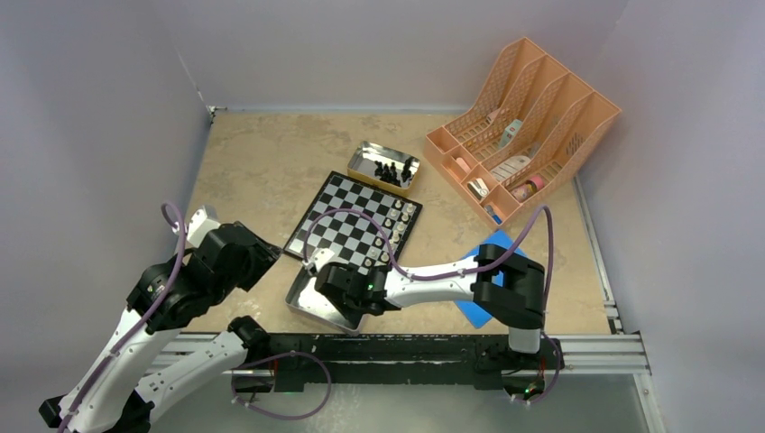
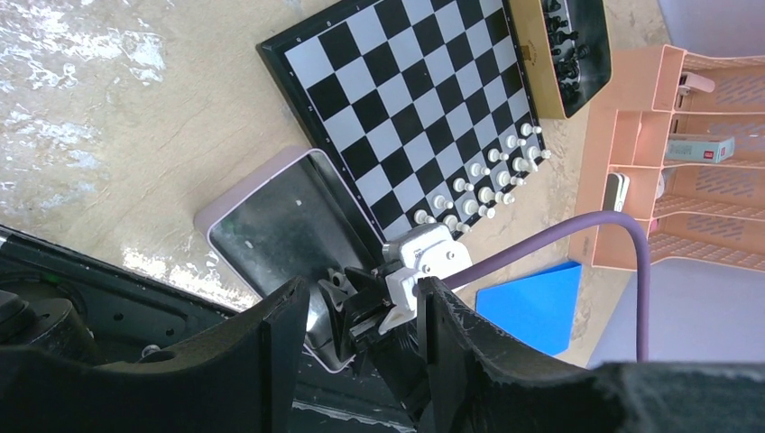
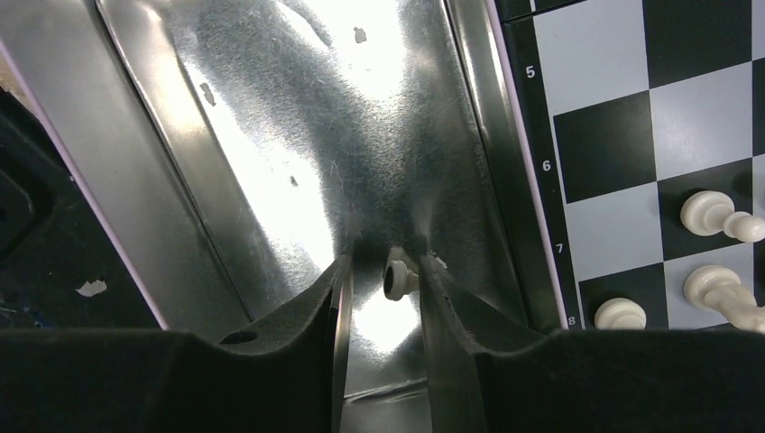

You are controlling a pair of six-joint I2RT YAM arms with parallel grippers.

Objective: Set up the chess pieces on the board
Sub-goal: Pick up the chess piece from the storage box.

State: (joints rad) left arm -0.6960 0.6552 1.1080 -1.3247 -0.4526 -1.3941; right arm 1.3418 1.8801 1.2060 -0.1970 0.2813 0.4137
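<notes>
The board (image 1: 347,216) lies mid-table, with cream-white chess pieces (image 1: 397,230) in two rows along its right edge. Black pieces (image 1: 390,171) sit in the far tin (image 1: 365,155). My right gripper (image 1: 327,275) reaches down into the near shiny tin (image 1: 307,311). In the right wrist view its jaws (image 3: 383,264) stand open around one small white piece (image 3: 398,279), which lies on the tin floor (image 3: 298,135) against the right finger with a gap on its other side. My left gripper (image 2: 361,316) hovers open and empty left of the tin, looking at the board (image 2: 406,99).
An orange file rack (image 1: 523,126) holding small items stands at the back right. A blue flat square (image 1: 492,275) lies under the right arm's elbow. Grey walls close the left, back and right sides. A metal rail (image 1: 595,347) runs along the near edge.
</notes>
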